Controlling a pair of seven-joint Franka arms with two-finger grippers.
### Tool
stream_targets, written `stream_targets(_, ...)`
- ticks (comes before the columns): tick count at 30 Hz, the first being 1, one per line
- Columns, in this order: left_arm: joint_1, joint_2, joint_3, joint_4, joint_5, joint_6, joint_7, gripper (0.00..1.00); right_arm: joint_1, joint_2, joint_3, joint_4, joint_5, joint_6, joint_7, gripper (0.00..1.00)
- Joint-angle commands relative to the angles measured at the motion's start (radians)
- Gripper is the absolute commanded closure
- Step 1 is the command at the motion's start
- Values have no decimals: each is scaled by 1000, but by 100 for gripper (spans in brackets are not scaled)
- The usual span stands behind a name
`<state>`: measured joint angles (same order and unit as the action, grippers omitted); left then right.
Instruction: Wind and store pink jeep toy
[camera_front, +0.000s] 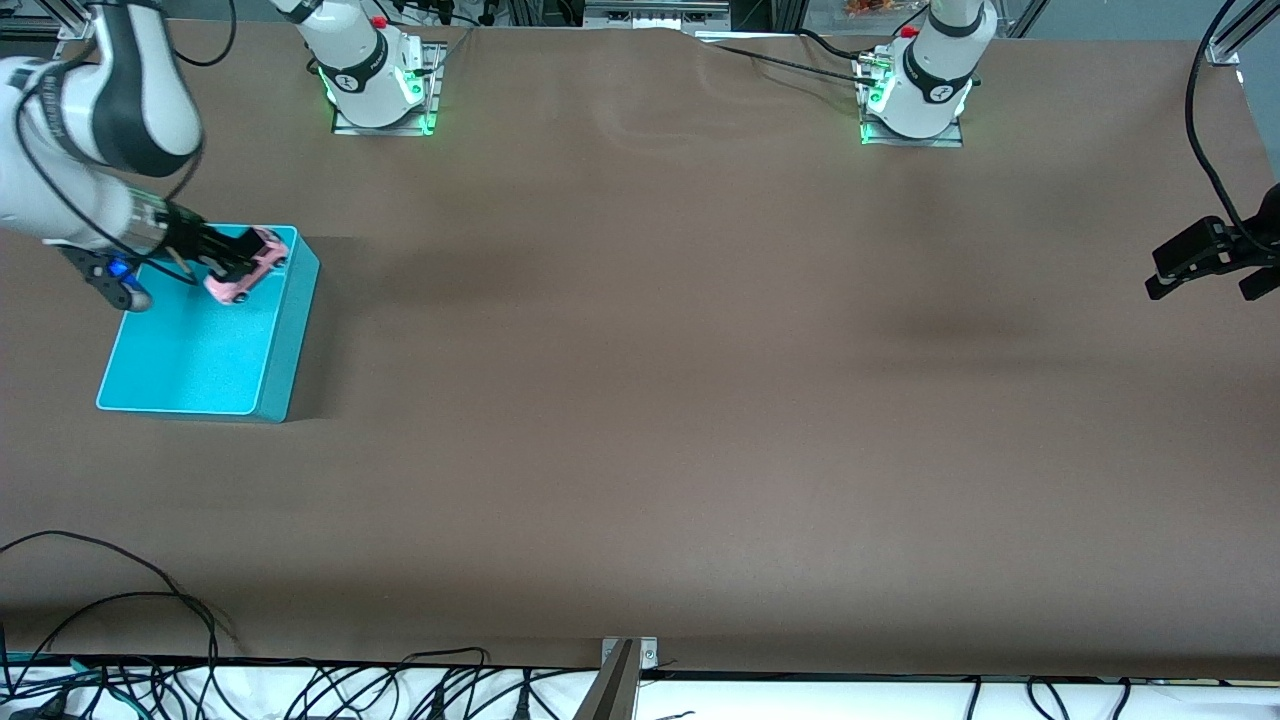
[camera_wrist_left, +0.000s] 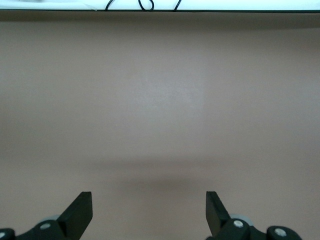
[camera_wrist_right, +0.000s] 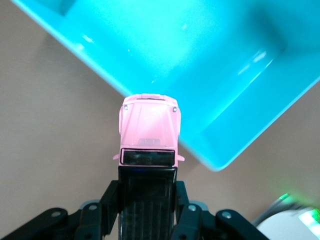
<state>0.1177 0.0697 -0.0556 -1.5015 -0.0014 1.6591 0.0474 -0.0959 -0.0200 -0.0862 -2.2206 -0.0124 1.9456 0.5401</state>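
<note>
The right gripper (camera_front: 232, 262) holds the pink jeep toy (camera_front: 246, 275) tight between its fingers, up over the blue bin (camera_front: 290, 330) at the bin's 12 o'clock edge. The left gripper (camera_front: 1210, 268) waits over the brown table (camera_front: 700, 400) with fingers wide apart.
</note>
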Motion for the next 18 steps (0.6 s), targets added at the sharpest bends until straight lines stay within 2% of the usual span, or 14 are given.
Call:
stream_targets(1,-3,-25,2,-26,-17,-1,17,0,-4,-3,-46,10,-49,-16,-135,100)
stream_targets(9,-3,-25,2,-26,-17,-1,15,0,-18,60,-104,7,-95,94,-273,100)
stream_targets(18,-6,-25,2,-26,-17,-1,14,0,-22,170,-133,-5,-110,222,-440,100)
